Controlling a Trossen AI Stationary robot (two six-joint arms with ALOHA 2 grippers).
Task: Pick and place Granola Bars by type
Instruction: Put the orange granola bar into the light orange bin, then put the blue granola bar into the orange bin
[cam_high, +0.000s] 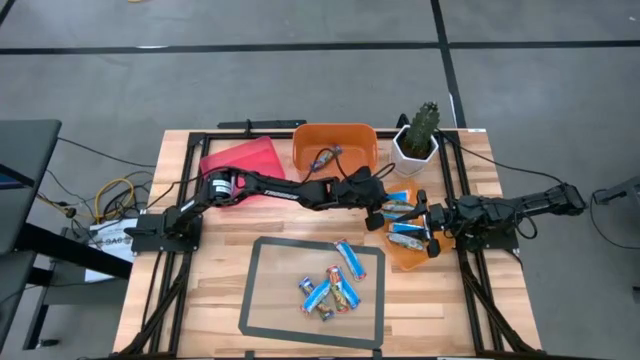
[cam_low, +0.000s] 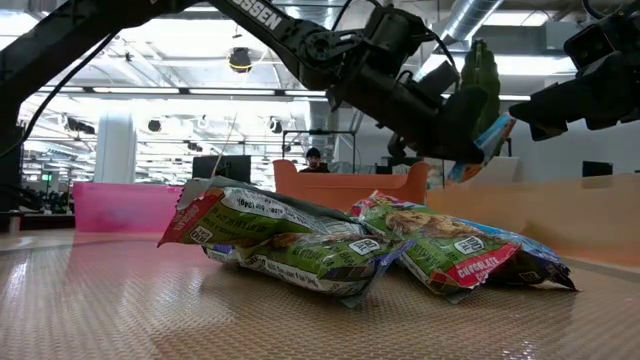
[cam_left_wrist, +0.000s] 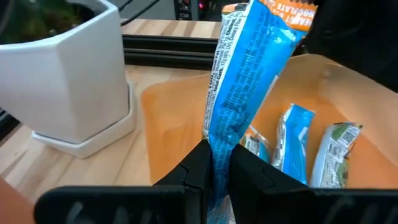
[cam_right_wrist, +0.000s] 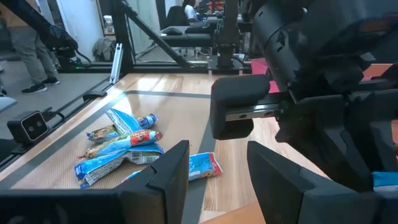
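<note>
1. Bars are the job: a blue bar (cam_left_wrist: 239, 81) stands pinched by its lower end between the left fingers (cam_left_wrist: 217, 171), hanging upright just above the orange tray (cam_left_wrist: 168, 118).
2. Just past those fingers, more blue bars (cam_left_wrist: 292, 143) lie in the tray, with a green-ended one (cam_left_wrist: 333, 152) beside them.
3. My guess is the bars are light, crinkly and slick; a grip on the flat crimped end, as here, looks safest, since the middle may slide or crush.
4. The right fingers (cam_right_wrist: 217, 177) are partly open and hold nothing; beyond them a loose pile (cam_right_wrist: 118, 146) of bars lies on the desk (cam_right_wrist: 168, 112) inside a taped rectangle.
5. Farther from the left fingers stand a white pot (cam_high: 413, 148) with a cactus, an orange bin (cam_high: 335, 145) and a pink bin (cam_high: 240, 160).
6. The desk is pale wooden slats, probably easy to slide on. Behind it, an open workshop with ceiling lights and people.
</note>
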